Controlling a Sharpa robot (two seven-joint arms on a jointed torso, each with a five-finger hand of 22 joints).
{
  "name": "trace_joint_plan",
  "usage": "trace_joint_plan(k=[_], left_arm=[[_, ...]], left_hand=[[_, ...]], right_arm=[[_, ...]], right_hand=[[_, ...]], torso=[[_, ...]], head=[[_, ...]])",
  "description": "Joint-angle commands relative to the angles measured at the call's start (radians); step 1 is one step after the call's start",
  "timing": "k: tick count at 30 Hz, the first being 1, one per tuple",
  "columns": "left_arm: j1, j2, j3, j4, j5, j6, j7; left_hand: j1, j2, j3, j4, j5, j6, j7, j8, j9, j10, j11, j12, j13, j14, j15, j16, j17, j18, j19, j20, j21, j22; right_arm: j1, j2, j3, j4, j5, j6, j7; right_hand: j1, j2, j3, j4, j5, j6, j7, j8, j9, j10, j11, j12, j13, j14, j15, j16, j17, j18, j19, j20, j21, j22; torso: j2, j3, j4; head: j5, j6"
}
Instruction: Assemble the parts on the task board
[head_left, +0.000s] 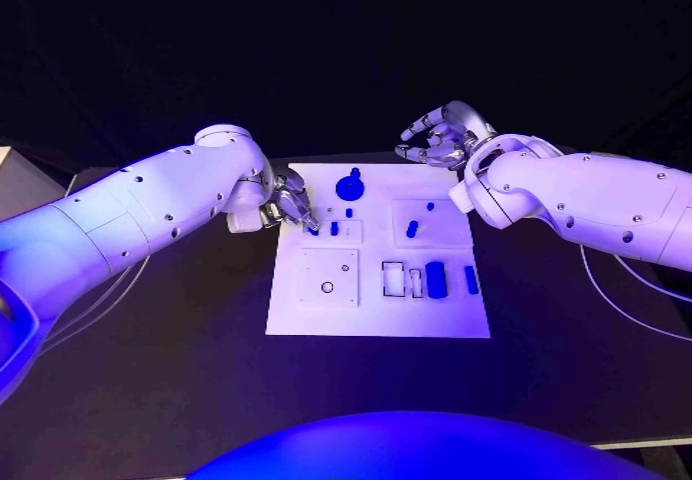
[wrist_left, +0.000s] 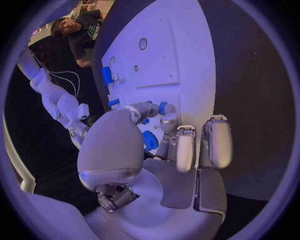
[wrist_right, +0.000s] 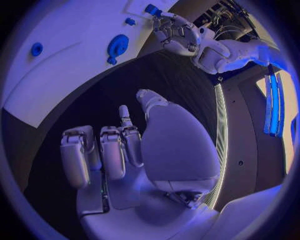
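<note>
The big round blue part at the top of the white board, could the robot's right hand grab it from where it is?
Probably yes. The right hand hangs empty just beside the board's far edge, and nothing stands between it and the round blue part.

Matt task board (head_left: 378, 310), perhaps plastic

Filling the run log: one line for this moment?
left hand: pinching blue part over task board | right hand: curled, empty

task board (head_left: 378, 322): white, flat, table centre | parts (head_left: 436, 279): small, blue, on board
</note>
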Motion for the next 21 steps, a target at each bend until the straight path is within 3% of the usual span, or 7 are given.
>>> trace_joint_plan(k=[1, 21], left_arm=[[-0.004, 0.006, -0.001, -0.002, -0.001, 0.015, -0.004], [-0.006, 0.021, -0.004, -0.011, 0.001, -0.009, -0.031]], left_hand=[[0.003, 0.004, 0.195, -0.201, 0.003, 0.004, 0.002, 0.002, 0.0, 0.002, 0.001, -0.003, 0.001, 0.098, -0.006, 0.004, 0.243, -0.008, -0.004, -0.003, 0.002, 0.03], [-0.004, 0.006, 0.188, -0.197, 0.004, 0.006, 0.002, -0.003, -0.001, 0.008, 0.002, 0.001, 0.007, 0.1, -0.005, 0.006, 0.246, -0.008, -0.005, -0.002, 0.002, 0.03]], right_arm=[[0.0, 0.0, 0.001, 0.001, -0.008, 0.009, 0.007], [0.0, 0.0, 0.001, 0.002, -0.009, 0.008, 0.007]], right_hand=[[-0.006, -0.001, 0.004, 0.001, 0.006, -0.007, 0.002, 0.003, 0.001, 0.034, -0.008, 0.004, 0.2, 0.095, -0.008, -0.003, 0.227, -0.007, 0.105, -0.007, 0.004, 0.264], [-0.006, -0.001, 0.004, 0.001, 0.006, -0.007, 0.002, 0.003, 0.001, 0.034, -0.008, 0.004, 0.2, 0.095, -0.008, -0.003, 0.227, -0.007, 0.105, -0.007, 0.004, 0.264]], torso=[[0.0, 0.0012, 0.0004], [0.0, 0.0, 0.0001]], head=[[-0.002, 0.0], [-0.004, 0.0]])
